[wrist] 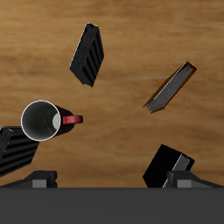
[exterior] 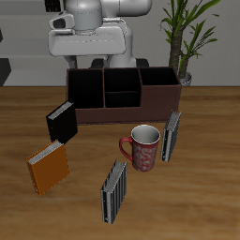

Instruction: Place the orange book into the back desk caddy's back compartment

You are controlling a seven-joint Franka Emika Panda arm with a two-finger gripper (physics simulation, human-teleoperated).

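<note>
While untouched, orange book [exterior: 48,169], end effector [wrist: 110,179] apart

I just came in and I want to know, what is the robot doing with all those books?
Nothing is being held yet. The orange book stands on the table at the left, apart from the black book. The back desk caddy sits farther back, and its back compartment looks empty. A mug and two grey striped books stand nearby. The end effector hangs above the table, touching nothing.
</note>
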